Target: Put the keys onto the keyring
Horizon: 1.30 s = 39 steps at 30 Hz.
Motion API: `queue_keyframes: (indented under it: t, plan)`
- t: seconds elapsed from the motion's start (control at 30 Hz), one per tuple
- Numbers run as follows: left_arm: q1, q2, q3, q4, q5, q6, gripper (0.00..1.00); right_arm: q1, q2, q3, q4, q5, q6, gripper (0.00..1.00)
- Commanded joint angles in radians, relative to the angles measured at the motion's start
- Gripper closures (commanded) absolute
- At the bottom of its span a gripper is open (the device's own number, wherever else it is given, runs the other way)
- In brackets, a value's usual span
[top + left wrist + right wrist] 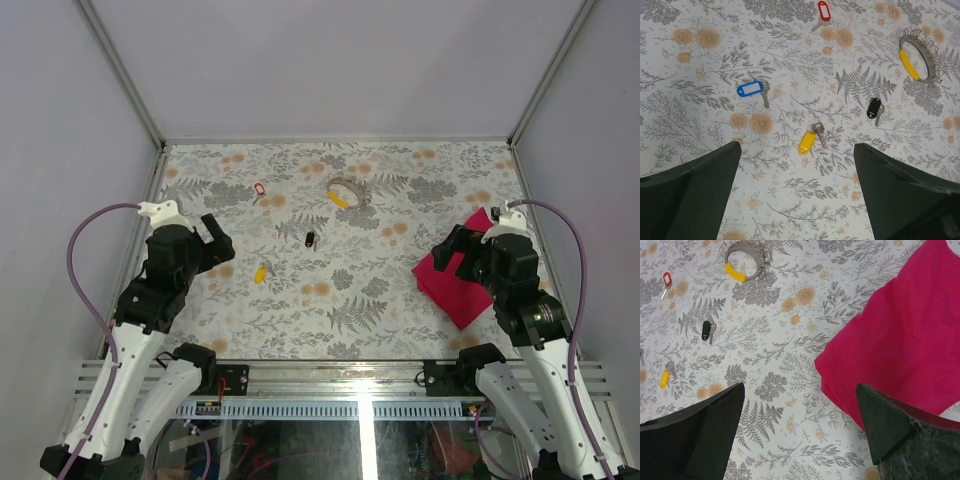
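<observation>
The keyring [347,189], a thin grey loop with a yellow piece, lies at the far middle of the table; it also shows in the left wrist view [908,64] and the right wrist view [734,271]. Separate keys lie loose on the table: red [824,11], blue [751,89], yellow [807,141] and black [873,108]. From above I see the red [260,190], black [310,239] and yellow [262,272] ones. My left gripper [796,167] is open and empty, just short of the yellow key. My right gripper [800,395] is open and empty beside the cloth.
A magenta cloth [455,280] lies folded at the right, under my right gripper [452,255]; it fills the right of the right wrist view [905,340]. The floral table [400,310] is walled at the back and both sides.
</observation>
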Motion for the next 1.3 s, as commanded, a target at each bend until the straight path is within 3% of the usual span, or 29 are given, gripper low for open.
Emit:
queue_keyframes:
  t: [0.0, 0.17, 0.47, 0.77, 0.9, 1.1, 1.27]
  plan:
    - [-0.004, 0.003, 0.027, 0.054, 0.0, 0.011, 0.0, -0.009, 0.013, 0.045, 0.009, 0.01, -0.004, 0.0]
    - [-0.003, 0.023, 0.03, 0.046, -0.017, 0.003, 0.0, -0.008, 0.052, 0.066, -0.037, 0.05, -0.009, 0.0]
    - [-0.004, 0.039, 0.034, 0.037, -0.046, -0.015, 0.0, -0.009, 0.18, 0.15, -0.203, 0.27, 0.04, 0.0]
    - [-0.003, 0.155, 0.094, -0.03, -0.054, -0.053, 0.0, -0.008, 0.27, 0.15, -0.051, -0.141, -0.084, 0.0]
    - [-0.004, 0.189, 0.104, -0.041, -0.017, -0.004, 0.0, -0.008, 0.378, 0.181, 0.002, -0.216, -0.099, 0.0]
    - [-0.004, 0.184, 0.094, -0.003, 0.116, 0.068, 0.0, 0.002, 0.601, 0.264, 0.104, -0.313, -0.103, 0.09]
    - [-0.005, 0.152, 0.044, 0.031, 0.121, 0.063, 0.0, 0.111, 0.819, 0.408, 0.151, -0.274, -0.133, 0.11]
